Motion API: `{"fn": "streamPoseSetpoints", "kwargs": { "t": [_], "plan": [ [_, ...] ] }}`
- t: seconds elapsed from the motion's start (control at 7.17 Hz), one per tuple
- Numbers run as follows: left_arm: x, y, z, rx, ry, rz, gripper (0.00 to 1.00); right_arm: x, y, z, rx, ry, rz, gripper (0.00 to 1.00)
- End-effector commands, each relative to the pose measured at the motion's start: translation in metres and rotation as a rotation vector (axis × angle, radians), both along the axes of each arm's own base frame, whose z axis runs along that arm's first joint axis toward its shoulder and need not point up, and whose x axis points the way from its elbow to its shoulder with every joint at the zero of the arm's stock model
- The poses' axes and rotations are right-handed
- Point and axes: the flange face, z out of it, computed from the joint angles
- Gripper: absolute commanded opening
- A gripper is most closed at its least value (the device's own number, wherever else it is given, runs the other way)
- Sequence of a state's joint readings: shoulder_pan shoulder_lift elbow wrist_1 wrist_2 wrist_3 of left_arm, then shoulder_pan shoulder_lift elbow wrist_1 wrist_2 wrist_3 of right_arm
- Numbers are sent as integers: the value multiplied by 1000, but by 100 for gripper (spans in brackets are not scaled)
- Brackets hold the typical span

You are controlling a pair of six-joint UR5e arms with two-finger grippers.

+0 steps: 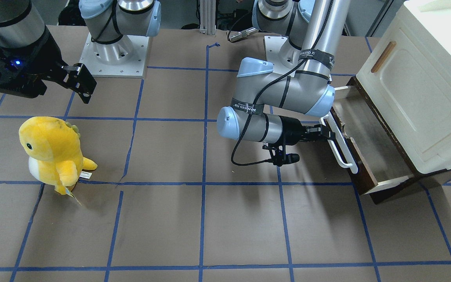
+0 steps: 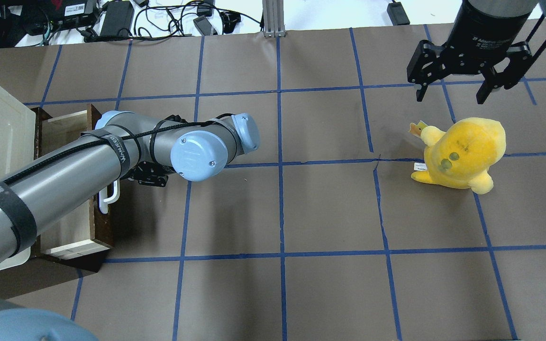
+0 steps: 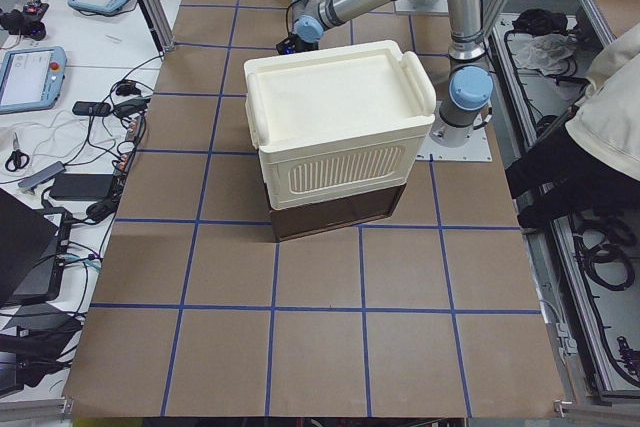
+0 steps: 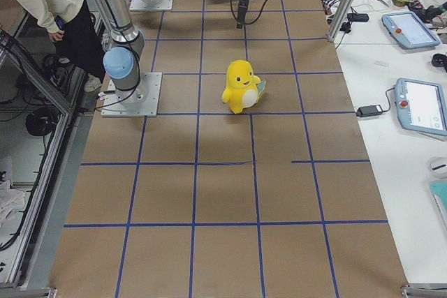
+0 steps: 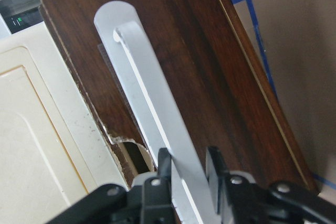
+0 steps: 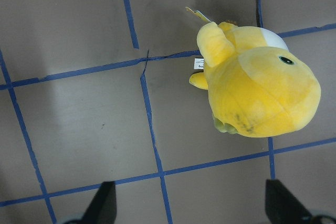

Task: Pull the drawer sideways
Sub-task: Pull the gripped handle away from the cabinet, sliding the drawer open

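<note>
The drawer (image 1: 370,145) has a dark brown front, a pale wood inside and a long white bar handle (image 1: 341,147). It stands pulled partway out from under the cream-white cabinet (image 1: 425,82). My left gripper (image 1: 329,133) is shut on the white handle; the left wrist view shows its fingers (image 5: 165,169) on either side of the handle (image 5: 152,108). In the overhead view the drawer (image 2: 71,189) lies under my left arm. My right gripper (image 2: 458,92) is open and empty, held above the table beyond the plush toy.
A yellow plush toy (image 1: 53,152) stands on the brown table; it also shows in the right wrist view (image 6: 260,82). Blue tape lines grid the table top. The cabinet door has a small tan wooden handle (image 1: 383,56). An operator (image 3: 590,137) stands beside the table.
</note>
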State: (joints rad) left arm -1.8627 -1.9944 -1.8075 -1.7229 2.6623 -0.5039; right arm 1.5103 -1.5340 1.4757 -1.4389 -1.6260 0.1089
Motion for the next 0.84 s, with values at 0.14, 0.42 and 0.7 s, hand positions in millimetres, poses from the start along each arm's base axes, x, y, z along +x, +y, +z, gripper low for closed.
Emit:
{"fn": "streamPoseSetpoints", "kwargs": {
  "t": [0.14, 0.42, 0.7],
  "plan": [
    [-14, 5, 1, -5, 6, -21, 24, 0, 0, 0, 1, 0, 1, 100],
    [-15, 2, 22, -48, 26, -19, 99, 0, 0, 0, 0, 0, 1, 100],
    [-27, -6, 72, -130, 190, 83, 100, 0, 0, 0, 0, 0, 1, 100]
  ]
}}
